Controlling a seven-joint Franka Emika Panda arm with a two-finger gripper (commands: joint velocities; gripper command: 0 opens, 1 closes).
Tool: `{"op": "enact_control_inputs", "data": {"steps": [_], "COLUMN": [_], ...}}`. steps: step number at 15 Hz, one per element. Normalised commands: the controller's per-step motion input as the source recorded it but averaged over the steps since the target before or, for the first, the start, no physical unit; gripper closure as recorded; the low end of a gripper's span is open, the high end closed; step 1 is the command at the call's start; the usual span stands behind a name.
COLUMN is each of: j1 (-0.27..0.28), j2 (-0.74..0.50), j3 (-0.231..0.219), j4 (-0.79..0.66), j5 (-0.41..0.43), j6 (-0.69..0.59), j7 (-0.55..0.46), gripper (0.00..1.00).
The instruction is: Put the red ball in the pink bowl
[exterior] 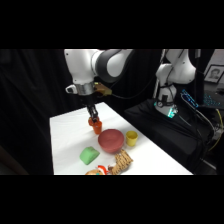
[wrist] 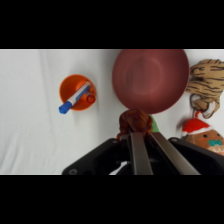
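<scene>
Side view: the gripper (exterior: 93, 120) hangs above the table (exterior: 65, 135), just beside the bowl (exterior: 111, 140), the ball (exterior: 93, 120) in its grasp. Wrist view: fingers (wrist: 140, 152) closed on the ball (wrist: 134, 121), at the bowl's (wrist: 150, 79) near rim; cup (wrist: 77, 92) well apart.

A robotics lab: black curtains (exterior: 30, 100) behind a white table (exterior: 65, 135), cabling (exterior: 200, 112) and the white robot's base beside it

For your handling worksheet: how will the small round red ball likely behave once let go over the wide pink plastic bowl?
The small round red ball, in the gripper, would probably roll. The wide pink plastic bowl looks deep enough to hold it. Its bumpy surface may aid grip.
</scene>
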Motion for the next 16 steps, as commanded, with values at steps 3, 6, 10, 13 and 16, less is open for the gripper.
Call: {"op": "enact_control_inputs", "data": {"steps": [3,6,10,13,16], "j1": [0.067,0.062,0.066,0.044,0.026], "j2": [-0.42,-0.33,-0.19,-0.05,0.0], "j3": [0.032,0.026,0.02,0.014,0.022], "j4": [-0.57,-0.5,-0.41,-0.26,-0.18], "j5": [-0.041,-0.039,-0.066,-0.043,0.015], "j6": [0.32,0.33,0.36,0.36,0.36], "j7": [0.01,0.03,0.06,0.04,-0.01], "gripper": [0.98,0.98,0.98,0.98,0.98]}}
